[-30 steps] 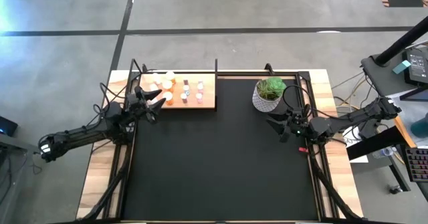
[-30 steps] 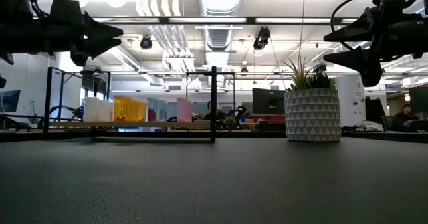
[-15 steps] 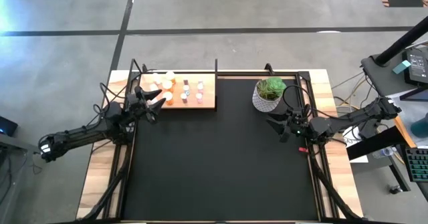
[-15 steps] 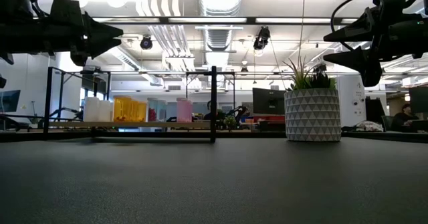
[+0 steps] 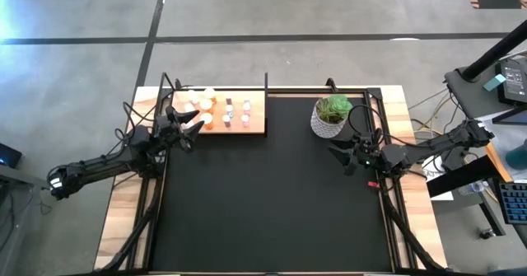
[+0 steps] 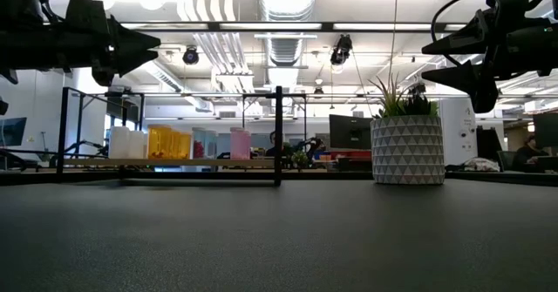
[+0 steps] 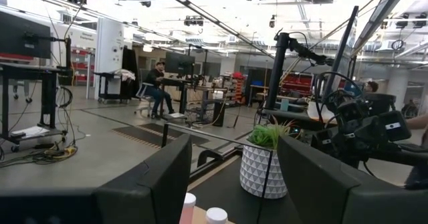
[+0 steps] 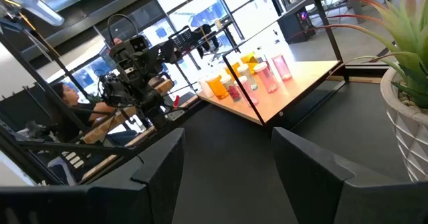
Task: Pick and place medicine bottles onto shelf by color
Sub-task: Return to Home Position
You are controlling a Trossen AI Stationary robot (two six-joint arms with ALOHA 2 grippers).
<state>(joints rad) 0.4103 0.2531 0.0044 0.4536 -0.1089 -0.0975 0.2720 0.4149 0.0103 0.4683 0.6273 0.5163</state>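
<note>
Both arms up off the black mat (image 5: 272, 202), nothing held.
Far left, I see my left gripper (image 5: 188, 129) hovering at the left end of the shelf (image 5: 258, 128), fingers apart and empty. The medicine bottles (image 5: 226, 111) stand on that shelf in rows, white and orange toward the left, pink toward the right. The potted plant (image 5: 331, 115) sits far right. Just nearer, my right gripper (image 5: 338, 159) hangs with fingers spread, empty.
</note>
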